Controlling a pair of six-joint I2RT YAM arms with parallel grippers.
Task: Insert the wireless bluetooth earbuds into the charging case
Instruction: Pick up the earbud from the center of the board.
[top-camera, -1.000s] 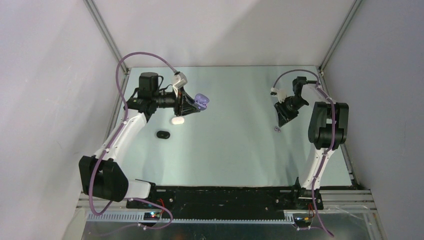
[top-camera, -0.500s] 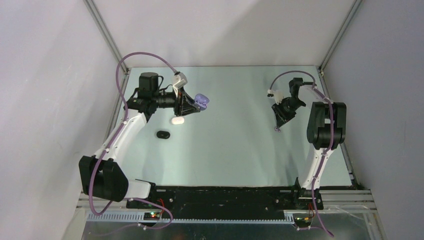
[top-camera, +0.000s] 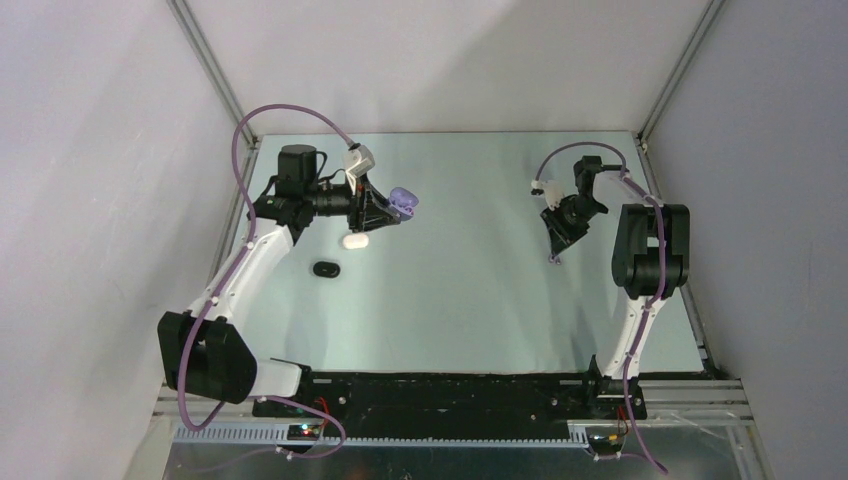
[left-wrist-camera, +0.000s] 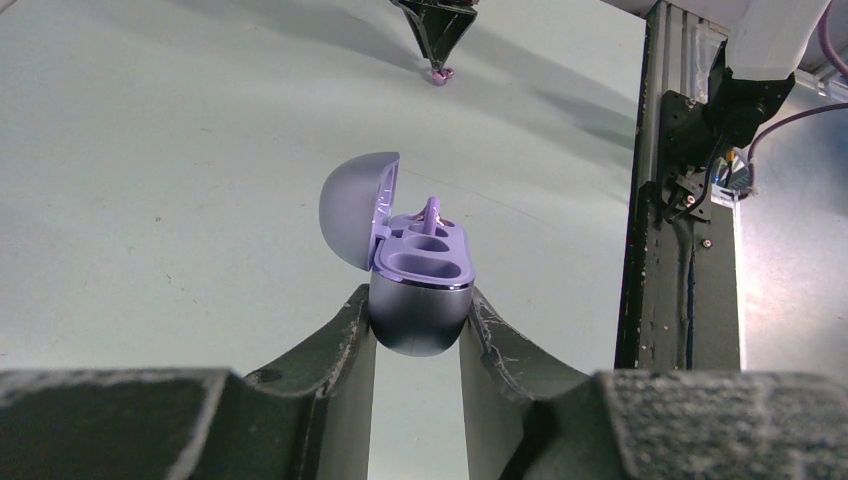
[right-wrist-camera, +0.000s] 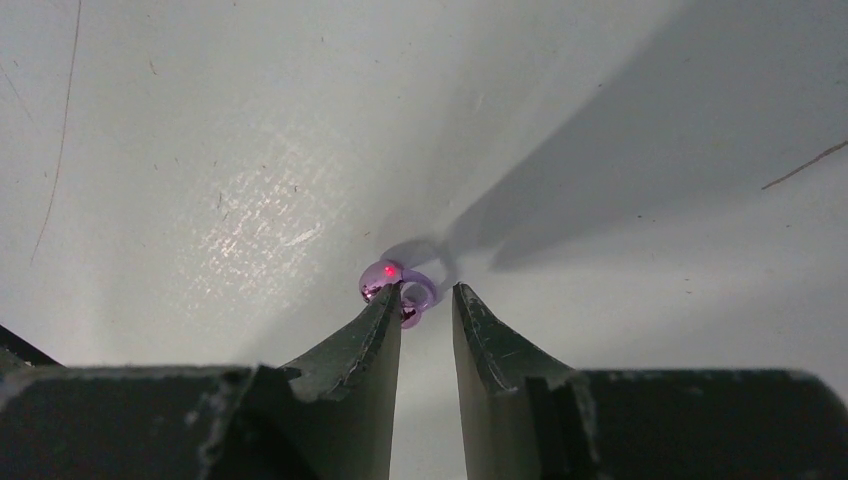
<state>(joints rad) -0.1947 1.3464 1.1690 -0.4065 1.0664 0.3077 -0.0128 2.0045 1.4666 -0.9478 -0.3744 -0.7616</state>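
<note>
Your left jaws are clenched on the base of the lavender charging case (left-wrist-camera: 420, 290), held above the surface (top-camera: 460, 300) with its lid flipped open and a seated earbud (left-wrist-camera: 431, 212) standing in the far socket. Your right jaws are narrowly parted, tips down, grasping nothing; the loose purple earbud (right-wrist-camera: 398, 287) lies on the surface against one tip. A white case (top-camera: 354, 241) and a black case (top-camera: 325, 269) lie near the left arm.

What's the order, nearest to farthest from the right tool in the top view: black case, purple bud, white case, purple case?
1. Purple bud, at the right tool's tips.
2. Purple case, held in the left tool.
3. White case, on the table by the left tool.
4. Black case, farthest left.
</note>
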